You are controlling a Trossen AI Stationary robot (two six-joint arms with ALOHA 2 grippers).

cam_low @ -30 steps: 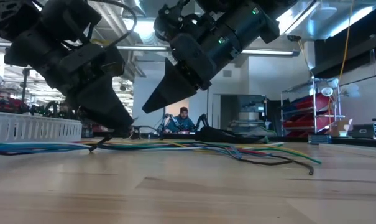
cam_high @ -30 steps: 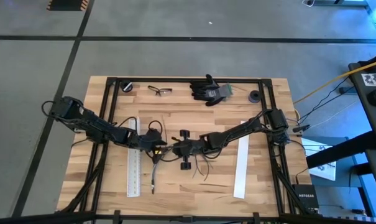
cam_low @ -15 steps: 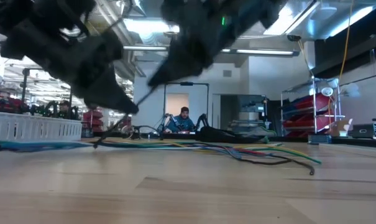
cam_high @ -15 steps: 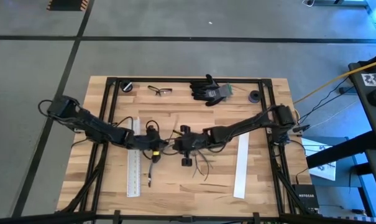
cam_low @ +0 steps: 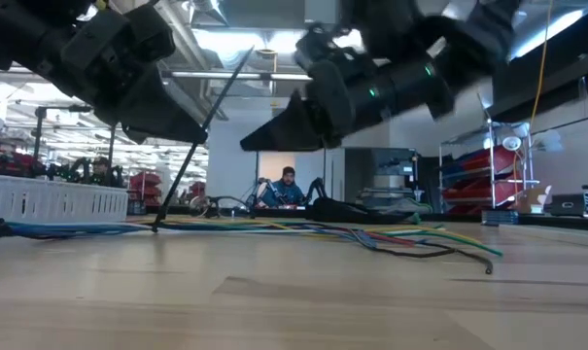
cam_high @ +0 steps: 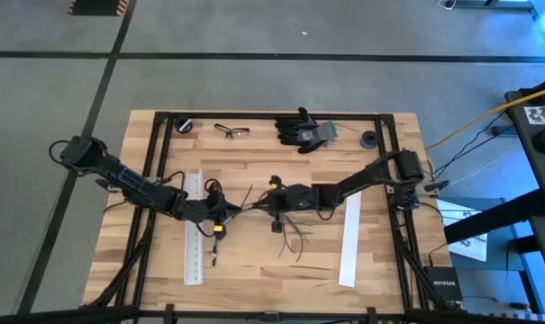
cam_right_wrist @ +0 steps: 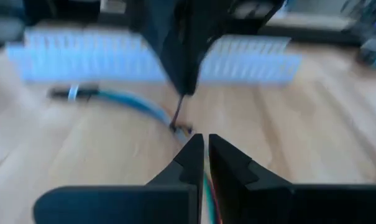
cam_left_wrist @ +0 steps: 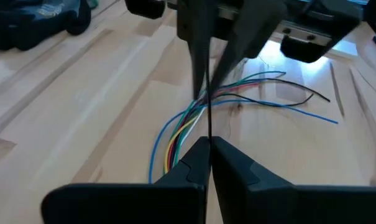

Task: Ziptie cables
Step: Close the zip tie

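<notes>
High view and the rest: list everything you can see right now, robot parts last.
cables: one bundle, mixed colours, table centre, splaying toward the front edge
zip tie: one, black, thin strip slanting up from the cables to the left gripper
white strips: two, one each side of centre
safety glasses: one, back edge
gloves: dark pile, back edge
person: one, seated in the room behind
left gripper: shut on zip tie
right gripper: shut, facing the left gripper

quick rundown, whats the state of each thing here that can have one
left gripper: above the table's middle, jaws shut on the zip tie
zip tie: thin black strip, slanting up off the table
right gripper: facing the left one, jaws shut
cables: lying loose on the wood, splayed at one end
safety glasses: lying at the far edge
gloves: lying in a heap
</notes>
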